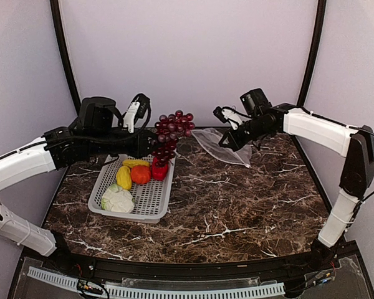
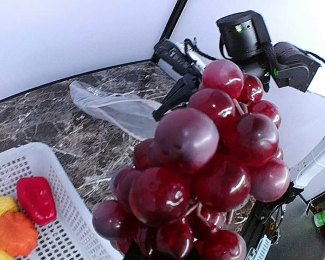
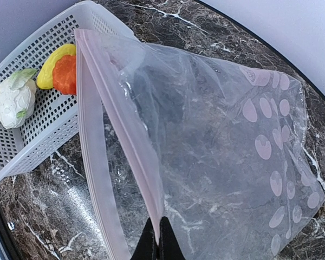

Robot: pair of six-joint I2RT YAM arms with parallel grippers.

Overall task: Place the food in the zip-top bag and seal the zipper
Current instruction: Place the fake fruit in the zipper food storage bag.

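Note:
My left gripper (image 1: 148, 145) is shut on the dark purple grape bunch (image 1: 173, 129) and holds it in the air beyond the basket's far right corner. The grapes fill the left wrist view (image 2: 197, 162) and hide the fingers. My right gripper (image 3: 157, 241) is shut on one lip of the pinkish-white zipper (image 3: 131, 130) of the clear dotted zip-top bag (image 3: 227, 162). It holds the mouth open and lifted; the other lip sags lower. The bag (image 1: 223, 146) lies at the back of the table, to the right of the grapes. The right gripper (image 1: 229, 139) is at the bag's mouth.
The white mesh basket (image 1: 154, 200) stands left of centre. It holds yellow pieces (image 1: 124, 177), an orange piece (image 1: 140, 174), a red piece (image 1: 160, 170) and a white cauliflower with green leaves (image 1: 117, 199). The dark marble table (image 1: 237, 205) has a raised black rim at the front.

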